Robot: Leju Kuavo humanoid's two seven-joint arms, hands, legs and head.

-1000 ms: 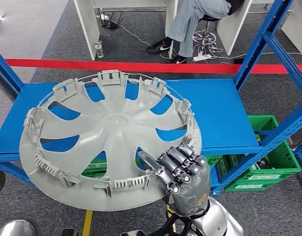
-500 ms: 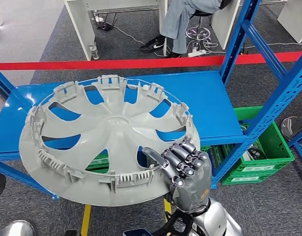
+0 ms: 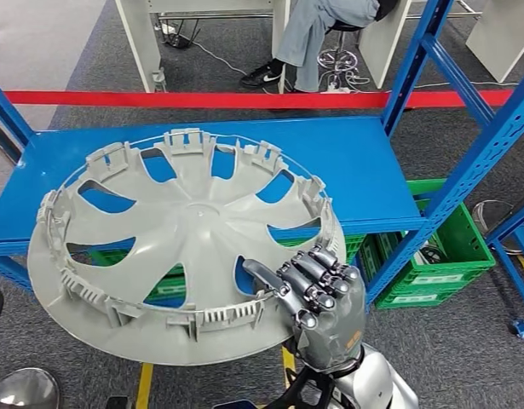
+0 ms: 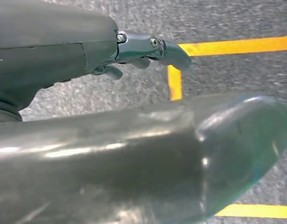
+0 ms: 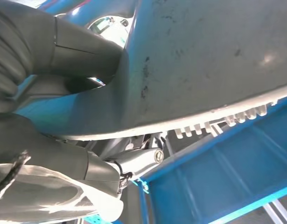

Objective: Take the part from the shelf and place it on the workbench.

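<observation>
workshop floor — blue steel shelving [image 3: 375, 170], green parts crates [image 3: 462, 256], red floor tape [image 3: 246, 100]

You see a plain grey wheel cover [image 3: 181, 256] over a bright blue shelf [image 3: 368, 170]. A red line [image 3: 246, 100] crosses the grey floor [image 3: 464, 358], and the crates [image 3: 452, 256] are green.

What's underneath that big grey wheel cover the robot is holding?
Through the openings of the wheel cover, gripped by the right hand, you see the blue shelf and bits of a green crate lower down. Whatever sits directly behind its solid spokes is hidden.
</observation>
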